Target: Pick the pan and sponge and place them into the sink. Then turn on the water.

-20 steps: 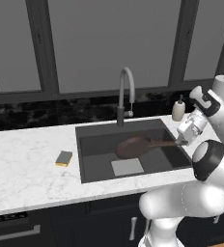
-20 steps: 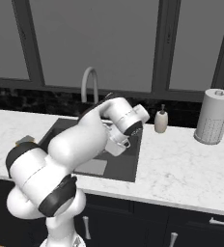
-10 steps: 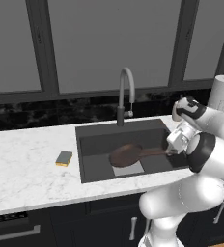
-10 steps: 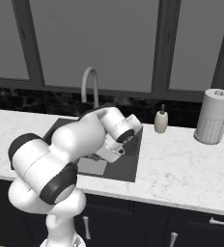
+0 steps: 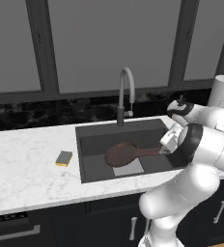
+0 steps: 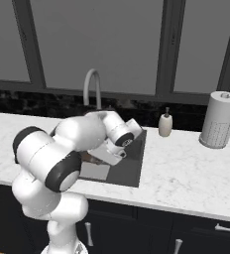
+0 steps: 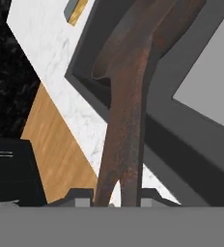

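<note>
The dark reddish-brown pan (image 5: 120, 154) hangs low inside the sink (image 5: 92, 166), over the lighter square on its floor. Its long handle (image 5: 150, 151) runs right into my gripper (image 5: 163, 148), which is shut on the handle's end. In the hand view the handle (image 7: 126, 120) climbs from between my fingertips (image 7: 83, 196) toward the pan's bowl (image 7: 133, 34). The sponge (image 5: 63, 158), grey-green over yellow, lies on the white counter left of the sink, also visible as the sponge (image 7: 77, 9). No water runs from the faucet (image 5: 127, 90).
A beige soap bottle (image 6: 165, 124) and a paper towel roll (image 6: 218, 119) stand on the counter right of the sink. The arched faucet (image 6: 92, 89) rises behind the basin. Dark windows back the marble counter (image 5: 27, 169).
My gripper has carried the pan leftward and down, from above the sink's right part to low over the middle of the basin. The sponge has stayed put.
</note>
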You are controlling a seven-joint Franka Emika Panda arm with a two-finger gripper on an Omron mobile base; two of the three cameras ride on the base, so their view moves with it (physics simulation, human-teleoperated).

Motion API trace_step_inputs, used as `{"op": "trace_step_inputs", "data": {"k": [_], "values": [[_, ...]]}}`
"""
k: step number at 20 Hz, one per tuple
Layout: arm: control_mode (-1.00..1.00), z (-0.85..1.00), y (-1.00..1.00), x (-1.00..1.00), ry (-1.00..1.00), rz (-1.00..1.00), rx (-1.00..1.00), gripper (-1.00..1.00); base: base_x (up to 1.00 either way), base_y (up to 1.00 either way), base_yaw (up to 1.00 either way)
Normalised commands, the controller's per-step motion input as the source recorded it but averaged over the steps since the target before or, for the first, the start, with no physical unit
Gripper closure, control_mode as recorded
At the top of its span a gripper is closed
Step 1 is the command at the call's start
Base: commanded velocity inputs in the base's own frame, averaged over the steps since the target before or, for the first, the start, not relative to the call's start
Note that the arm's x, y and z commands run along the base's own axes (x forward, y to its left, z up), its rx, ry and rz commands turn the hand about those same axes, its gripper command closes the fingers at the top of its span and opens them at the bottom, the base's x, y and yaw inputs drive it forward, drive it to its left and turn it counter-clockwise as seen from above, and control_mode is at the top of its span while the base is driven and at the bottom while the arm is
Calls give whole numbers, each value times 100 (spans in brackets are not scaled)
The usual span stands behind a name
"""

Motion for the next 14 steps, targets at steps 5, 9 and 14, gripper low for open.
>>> {"op": "trace_step_inputs", "data": {"k": [5, 9, 14], "values": [[-100, -40, 0, 41, 0, 2, 0, 100, 0, 0, 0], [-100, -42, 14, 34, 0, 0, 0, 100, 0, 0, 0], [-100, -40, 18, 30, -1, 0, 0, 100, 0, 0, 0]]}}
